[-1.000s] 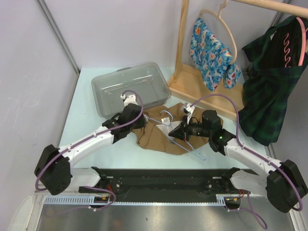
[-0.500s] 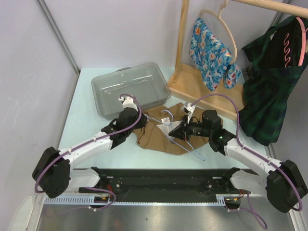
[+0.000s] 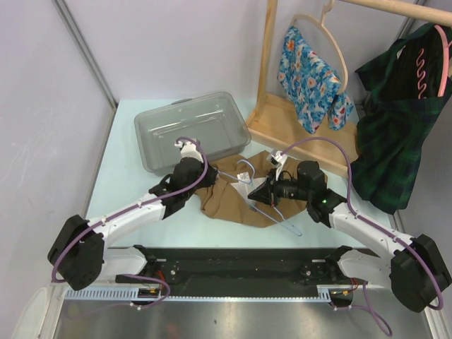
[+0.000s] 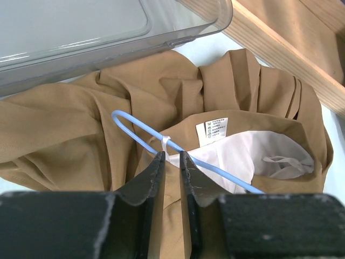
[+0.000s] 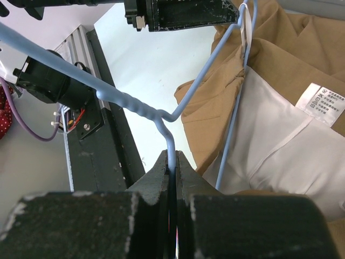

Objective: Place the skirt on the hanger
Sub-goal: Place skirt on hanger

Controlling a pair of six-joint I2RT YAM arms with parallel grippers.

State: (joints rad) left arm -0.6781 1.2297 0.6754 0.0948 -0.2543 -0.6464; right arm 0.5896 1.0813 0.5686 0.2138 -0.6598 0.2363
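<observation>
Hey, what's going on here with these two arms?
Two arms are getting a brown skirt onto a blue hanger. The right tool is shut on the hanger near its twisted neck, holding it over the skirt, which lies crumpled on the table. The hanger's end sits at the skirt's open waistband. The left tool is at that waistband with its jaws nearly together; whether it has pinched the fabric is unclear. The skirt is not yet hung.

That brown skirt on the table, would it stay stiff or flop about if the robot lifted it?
Probably floppy: the skirt lies crumpled in soft folds. Likely light for its size, as the cloth looks thin. Its smooth white lining might slip along the blue wire hanger.
</observation>
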